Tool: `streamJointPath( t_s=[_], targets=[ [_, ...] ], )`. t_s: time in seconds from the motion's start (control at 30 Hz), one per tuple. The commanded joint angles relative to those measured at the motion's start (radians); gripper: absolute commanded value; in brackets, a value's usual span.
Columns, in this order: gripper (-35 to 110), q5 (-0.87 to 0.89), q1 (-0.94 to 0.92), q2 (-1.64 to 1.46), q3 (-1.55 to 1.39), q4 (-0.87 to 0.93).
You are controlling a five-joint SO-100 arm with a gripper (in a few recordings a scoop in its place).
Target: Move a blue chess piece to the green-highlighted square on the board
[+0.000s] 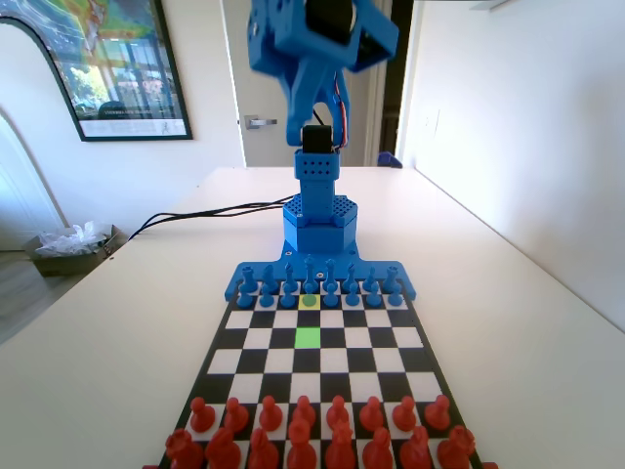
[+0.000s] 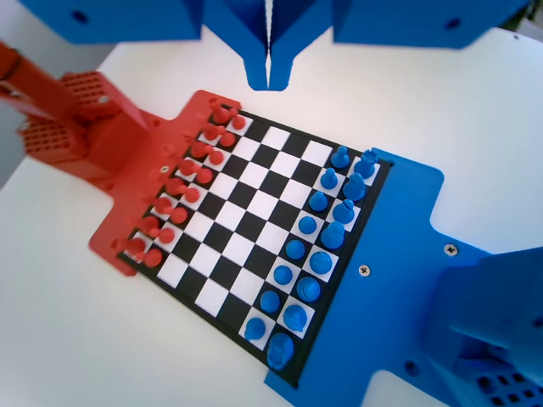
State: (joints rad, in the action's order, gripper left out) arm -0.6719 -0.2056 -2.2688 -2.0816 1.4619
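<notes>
End effector (image 2: 268, 75) raised high above the board (image 2: 254, 225), jaws together, empty. Green-highlighted square (image 1: 308, 337) vacant; blue pawns (image 1: 310, 290) line the far edge. No legible writing.

- Blue arm (image 1: 317, 107): glossy blue plastic, black motor blocks, red and white wires beside the upper joint.
- Perforated blue base (image 1: 320, 220), mid-frame.
- Gripper (image 2: 268, 72): blue wedge jaws, top centre.
</notes>
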Motion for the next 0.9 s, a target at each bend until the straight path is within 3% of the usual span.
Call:
streamJointPath(
  t_s=[0.0,0.47,0.87],
  targets=[
    [1,0.009,-0.025,-0.012,-0.037,-0.052],
    [1,0.040,-0.017,0.086,-0.137,-0.172],
    [1,0.189,0.028,0.147,-0.342,-0.407]
  ],
)
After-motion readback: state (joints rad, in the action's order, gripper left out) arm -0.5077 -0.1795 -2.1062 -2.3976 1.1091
